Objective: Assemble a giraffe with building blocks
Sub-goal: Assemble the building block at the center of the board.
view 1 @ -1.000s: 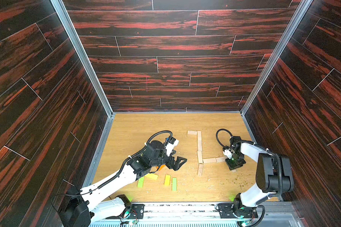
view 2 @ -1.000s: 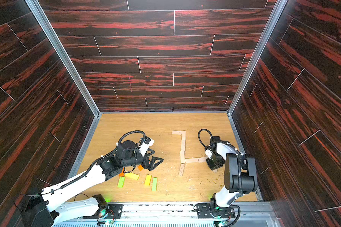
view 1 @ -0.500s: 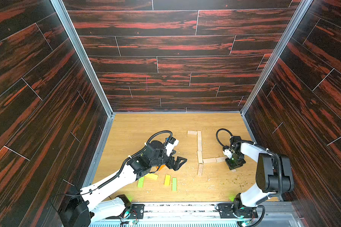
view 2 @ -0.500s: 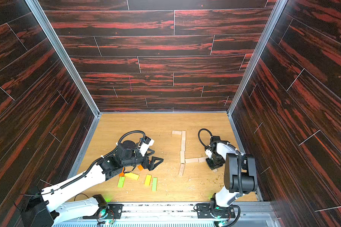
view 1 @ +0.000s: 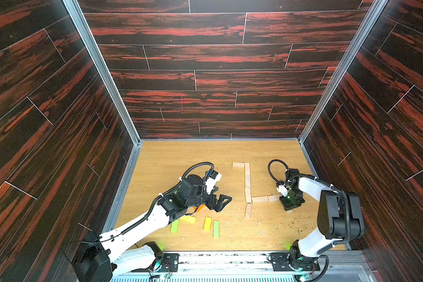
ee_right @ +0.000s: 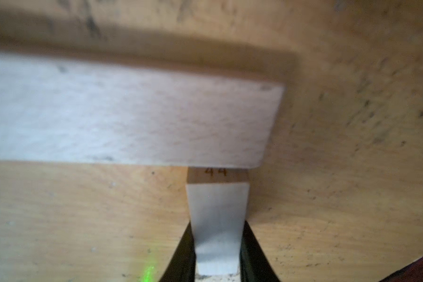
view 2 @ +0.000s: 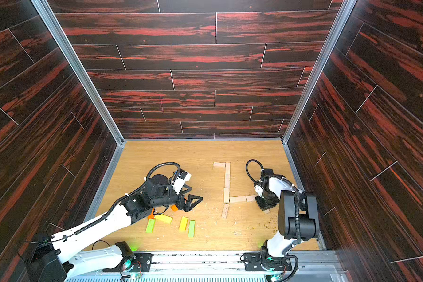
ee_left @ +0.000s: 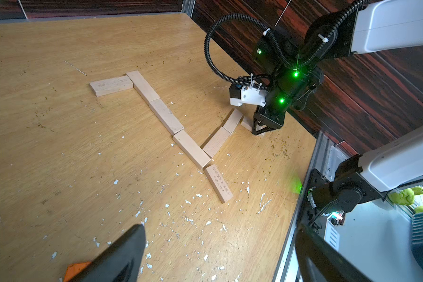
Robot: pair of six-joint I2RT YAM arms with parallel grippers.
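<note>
Counting blocks off both top views and the wrist views.

Look: the blocks are small flat rectangular planks. One kind is plain pale wood, a few with small dark print on a face. The other kind is painted green, yellow or orange. All but one lie flat on the surface.

Vs grippers:
- The right gripper points down, low over the surface, clamped on one plain plank, the held block, pinched across its thickness.
- In the right wrist view the held block's far end sits against the long side of the end body block, close to that block's corner. It looks like contact.
- The left gripper hangs above the surface, jaws spread wide with nothing between them, between the painted group and the figure.
- One orange block lies just beside the left gripper.
- The painted group sits toward the front edge, partly under the left arm.

Counts:
- Plain: 8. Head block 1, neck row 3 end to end, body 2, leg block 1, held 1.
- Painted, visible: 6. Green blocks 2, yellow blocks 2, orange 2.
- Grippers: 2.
</note>
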